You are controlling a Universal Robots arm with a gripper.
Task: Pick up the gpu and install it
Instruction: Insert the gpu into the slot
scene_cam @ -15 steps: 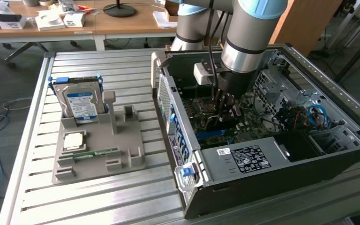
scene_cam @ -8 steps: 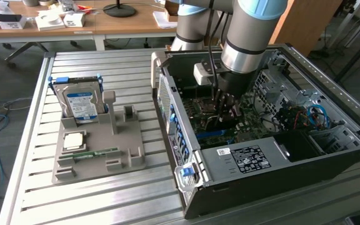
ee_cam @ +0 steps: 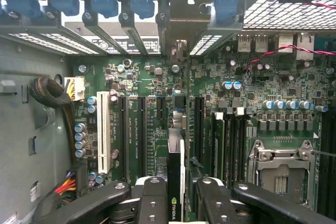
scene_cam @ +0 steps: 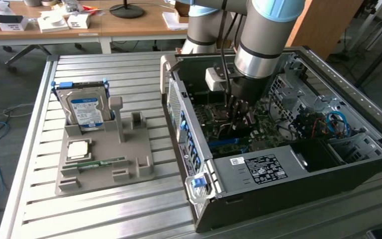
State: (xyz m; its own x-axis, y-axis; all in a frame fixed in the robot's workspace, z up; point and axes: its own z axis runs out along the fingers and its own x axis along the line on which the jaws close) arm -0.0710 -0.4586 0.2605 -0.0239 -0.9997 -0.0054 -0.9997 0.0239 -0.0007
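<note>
The gpu (ee_cam: 175, 167) is in the hand (ee_cam: 179, 195). I see it edge-on between the two fingers (ee_cam: 151, 199), which are clamped on its flat faces (the green logo sits right at the grip). So the pick-up part is done, by my reading.

From the grip, the card runs straight out over the motherboard (ee_cam: 131, 72), lined up along the long black slots (ee_cam: 197, 129). Beyond its far end, a metal bracket (ee_cam: 181, 30) stands at the rear openings of the case (scene_cam: 297, 172). I take it for the card's own, though I can't be sure.

The exterior view shows the hand deep inside the open case, just above the board. I can't tell whether the card's edge is already down in a slot or hanging just over it, because the hand hides the contact line. I'd call the install unfinished: the card is gripped and its seating is unconfirmed.

Well apart from the hand, outside the case, the holder (scene_cam: 128, 149) on the bench (scene_cam: 111, 214) carries the hard drive (scene_cam: 85, 109) and the memory stick (scene_cam: 101, 163).
</note>
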